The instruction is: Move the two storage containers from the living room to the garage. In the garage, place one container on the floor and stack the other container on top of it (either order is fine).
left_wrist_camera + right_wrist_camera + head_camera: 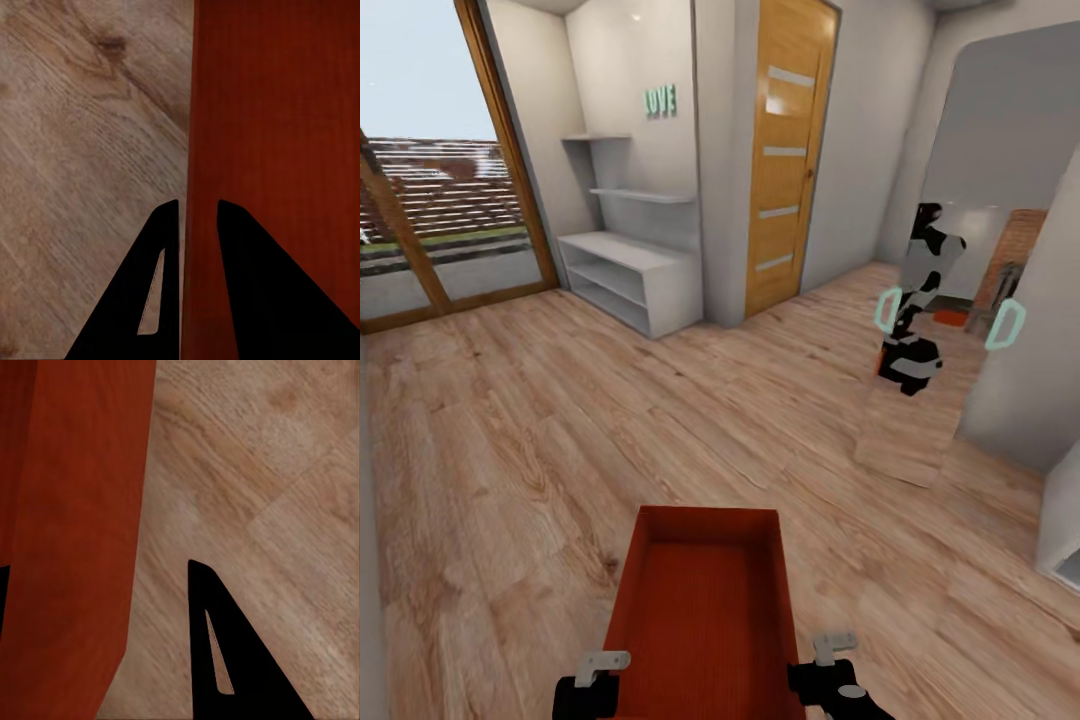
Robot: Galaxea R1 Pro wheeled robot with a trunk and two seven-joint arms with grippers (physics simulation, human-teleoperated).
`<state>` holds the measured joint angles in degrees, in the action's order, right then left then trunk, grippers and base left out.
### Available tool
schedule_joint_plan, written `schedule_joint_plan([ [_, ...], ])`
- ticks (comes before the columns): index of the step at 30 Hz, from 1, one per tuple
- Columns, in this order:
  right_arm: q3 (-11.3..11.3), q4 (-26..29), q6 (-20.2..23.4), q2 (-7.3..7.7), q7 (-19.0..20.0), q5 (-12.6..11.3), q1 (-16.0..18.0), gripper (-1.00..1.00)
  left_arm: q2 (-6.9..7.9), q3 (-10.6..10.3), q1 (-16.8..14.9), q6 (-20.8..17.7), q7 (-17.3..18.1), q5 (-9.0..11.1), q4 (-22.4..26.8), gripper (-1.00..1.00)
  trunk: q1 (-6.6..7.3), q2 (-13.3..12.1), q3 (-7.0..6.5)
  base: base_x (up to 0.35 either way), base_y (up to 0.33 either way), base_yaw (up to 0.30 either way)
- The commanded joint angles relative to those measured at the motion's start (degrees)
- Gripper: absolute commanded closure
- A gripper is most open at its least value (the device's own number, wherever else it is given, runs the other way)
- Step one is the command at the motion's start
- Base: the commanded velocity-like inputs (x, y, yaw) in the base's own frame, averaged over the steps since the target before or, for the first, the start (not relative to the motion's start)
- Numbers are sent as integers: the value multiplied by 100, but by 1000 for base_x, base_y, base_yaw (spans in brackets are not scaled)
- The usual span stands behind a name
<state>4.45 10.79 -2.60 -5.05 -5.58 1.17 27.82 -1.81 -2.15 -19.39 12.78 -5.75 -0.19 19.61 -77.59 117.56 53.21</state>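
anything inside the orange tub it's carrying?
Nothing visible inside the storage container: bare ribbed orange floor and walls. Its near end is cut off by the frame's bottom edge between the left gripper and right gripper, so that strip is unseen.

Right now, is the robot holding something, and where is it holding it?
Yes: the orange-red rectangular plastic tub. The left gripper has its jaws astride the tub's left side wall, and the right gripper straddles the right wall, carrying it above the wood-plank floor.

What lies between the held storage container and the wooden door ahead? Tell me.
Bare wood-plank floor. In the head view nothing stands between the storage container and the wooden door.
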Motion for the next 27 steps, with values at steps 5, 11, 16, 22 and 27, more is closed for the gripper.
schedule_joint_plan([
  [5,20,-7,-12,4,-66,27,4,100,6,48,-5,23,-93,10,-1,100,-3,2,8,346,0,89],
  [11,20,-7,-12,4,-66,27,4,100,4,48,-4,23,-93,10,-1,100,-3,2,10,346,0,29],
  [16,20,-7,-12,4,-66,27,4,100,5,48,-5,23,-93,10,-1,100,-3,2,10,346,0,3],
  [22,20,-7,-12,4,-66,28,4,100,5,48,-6,23,-93,10,-1,100,-3,2,10,346,0,0],
  [27,20,-7,-12,4,-66,28,4,100,6,48,-6,23,-93,10,-1,100,-3,2,10,346,0,0],
])
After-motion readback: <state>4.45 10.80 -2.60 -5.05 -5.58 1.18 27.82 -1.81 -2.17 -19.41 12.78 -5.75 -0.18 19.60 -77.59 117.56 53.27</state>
